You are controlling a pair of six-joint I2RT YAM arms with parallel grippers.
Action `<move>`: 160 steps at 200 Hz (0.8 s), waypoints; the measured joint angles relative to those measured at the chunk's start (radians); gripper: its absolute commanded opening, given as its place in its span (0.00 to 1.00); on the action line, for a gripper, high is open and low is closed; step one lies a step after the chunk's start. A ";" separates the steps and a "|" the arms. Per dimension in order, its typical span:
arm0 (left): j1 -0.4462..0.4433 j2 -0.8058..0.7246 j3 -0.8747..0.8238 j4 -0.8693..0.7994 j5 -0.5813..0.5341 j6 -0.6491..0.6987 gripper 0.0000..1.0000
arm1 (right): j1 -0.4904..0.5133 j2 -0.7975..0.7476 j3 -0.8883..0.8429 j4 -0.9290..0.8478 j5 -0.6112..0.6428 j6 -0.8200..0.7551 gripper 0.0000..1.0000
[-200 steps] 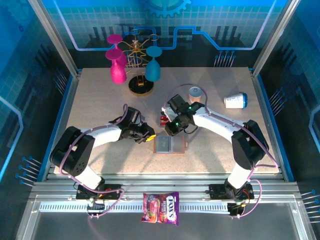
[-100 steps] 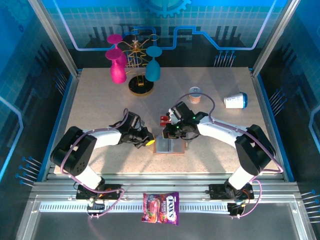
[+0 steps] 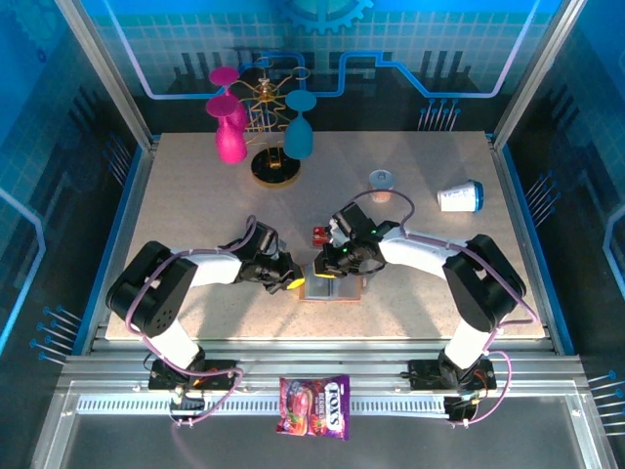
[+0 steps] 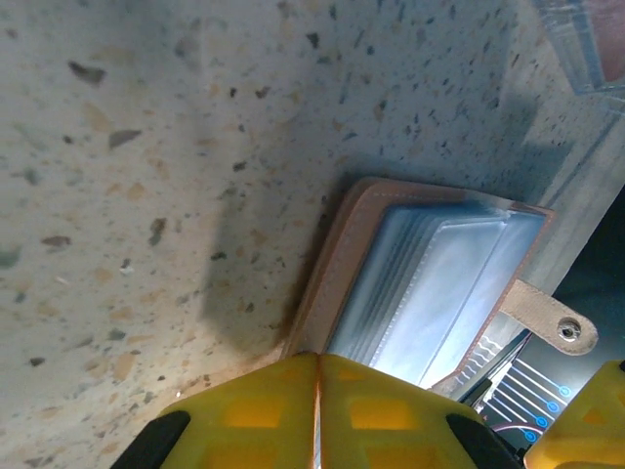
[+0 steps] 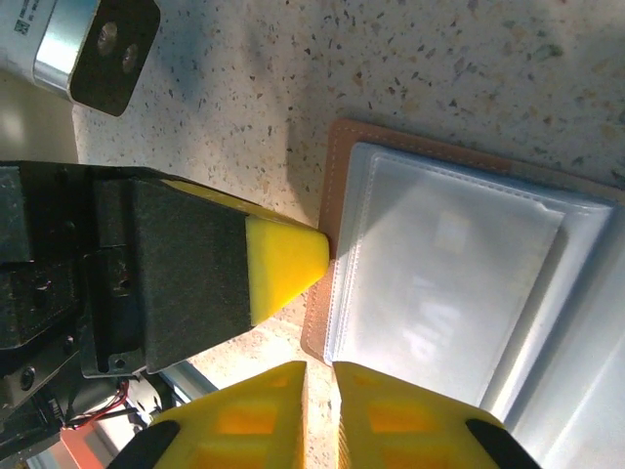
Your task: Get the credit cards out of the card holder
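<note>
Tan holder (image 3: 337, 288) lies open, pockets up, with the left gripper (image 4: 317, 381) pressed together against its left edge, the right gripper (image 5: 318, 386) above its left page, nearly closed, grip impossible to tell, and red cards (image 3: 320, 234) just behind it.

Tan card holder (image 3: 332, 285), speckled beige table (image 3: 195, 215)
</note>
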State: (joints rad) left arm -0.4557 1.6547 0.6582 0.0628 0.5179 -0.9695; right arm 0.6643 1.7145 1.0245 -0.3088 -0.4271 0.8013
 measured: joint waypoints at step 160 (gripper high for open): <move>0.000 0.011 0.001 -0.005 0.001 0.001 0.10 | -0.005 0.074 0.016 -0.046 0.008 0.006 0.30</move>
State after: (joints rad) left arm -0.4557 1.6653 0.6594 0.0582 0.5186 -0.9684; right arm 0.6598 1.7882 1.0409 -0.3546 -0.4194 0.8070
